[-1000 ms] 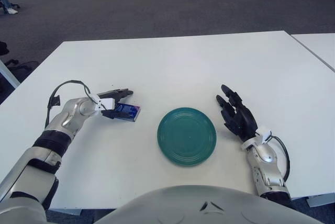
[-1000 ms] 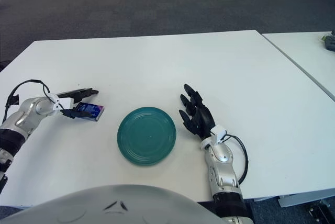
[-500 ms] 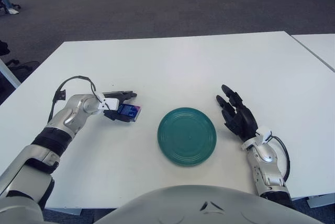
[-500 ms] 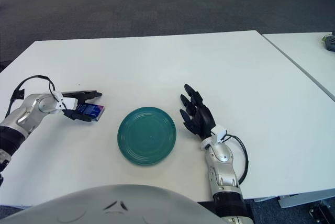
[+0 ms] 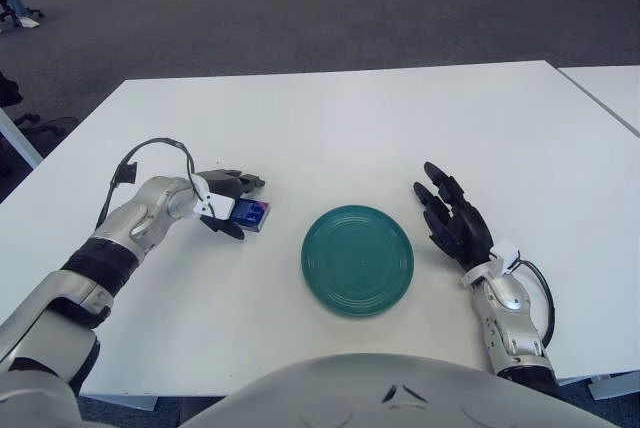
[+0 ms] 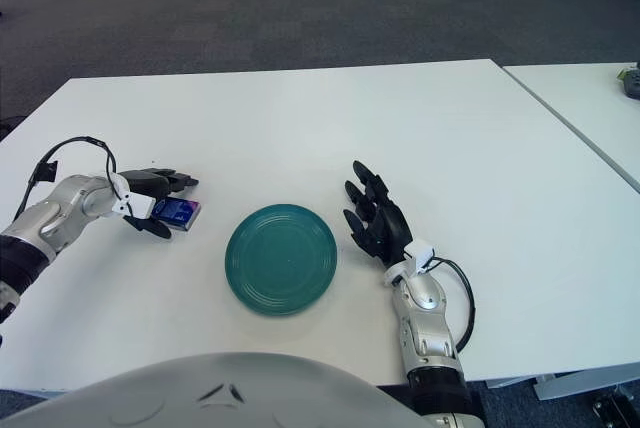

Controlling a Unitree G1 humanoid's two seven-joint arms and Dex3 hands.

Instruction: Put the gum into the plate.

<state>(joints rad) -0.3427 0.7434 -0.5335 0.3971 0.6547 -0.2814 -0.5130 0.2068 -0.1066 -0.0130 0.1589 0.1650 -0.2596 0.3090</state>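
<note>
Your left hand (image 5: 226,204) sits on the desk (image 5: 330,118) to the left of the plate (image 5: 357,259), its dark fingers (image 5: 243,182) open beside the gum (image 5: 251,214), so it is not grasping the small blue pack: one set of fingers reaches across the pack's far edge while the lower finger lies at its near left side. The gum lies between that hand and the plate, near the plate's upper left rim but clearly apart from it, and the pack is resting on the desk surface. A black cable loops up from the left wrist behind the hand. The plate itself is a round teal dish lying flat near the front middle of the desk, with nothing on it. Your right hand (image 5: 455,223) rests just to the right of the plate, close beside its rim without touching, palm turned toward the plate, its fingers spread and relaxed, holding nothing.
</note>
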